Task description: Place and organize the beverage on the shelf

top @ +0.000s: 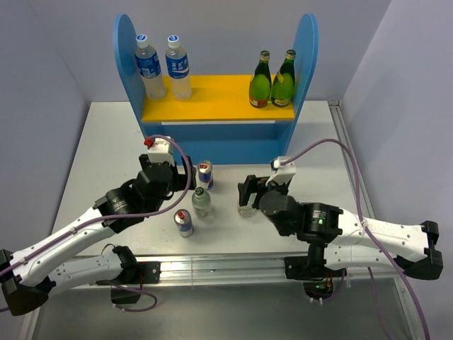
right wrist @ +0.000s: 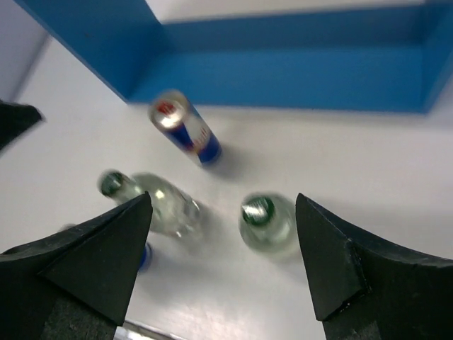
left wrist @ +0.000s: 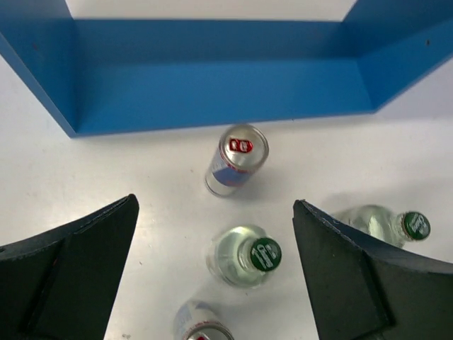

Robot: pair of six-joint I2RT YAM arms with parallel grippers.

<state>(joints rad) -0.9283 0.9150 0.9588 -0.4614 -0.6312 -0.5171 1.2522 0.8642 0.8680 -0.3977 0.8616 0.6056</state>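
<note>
The blue shelf (top: 212, 131) with a yellow upper board stands at the back. Two blue-labelled water bottles (top: 150, 67) (top: 178, 67) stand on the board's left. On the table stand a can (top: 205, 175), a green-capped bottle (top: 201, 202), a second can (top: 184, 222) and a second green-capped bottle (top: 245, 207). My left gripper (top: 182, 177) is open and empty, above the first bottle (left wrist: 248, 256) and in front of the can (left wrist: 237, 159). My right gripper (top: 253, 193) is open; the second bottle (right wrist: 263, 221) stands below its fingers, not touched.
Two dark green yellow-labelled bottles (top: 272, 79) stand on the board's right. The shelf's lower level (left wrist: 212, 78) shows as a blue open bay. A metal rail (top: 233, 263) runs along the table's near edge. Grey walls close in both sides.
</note>
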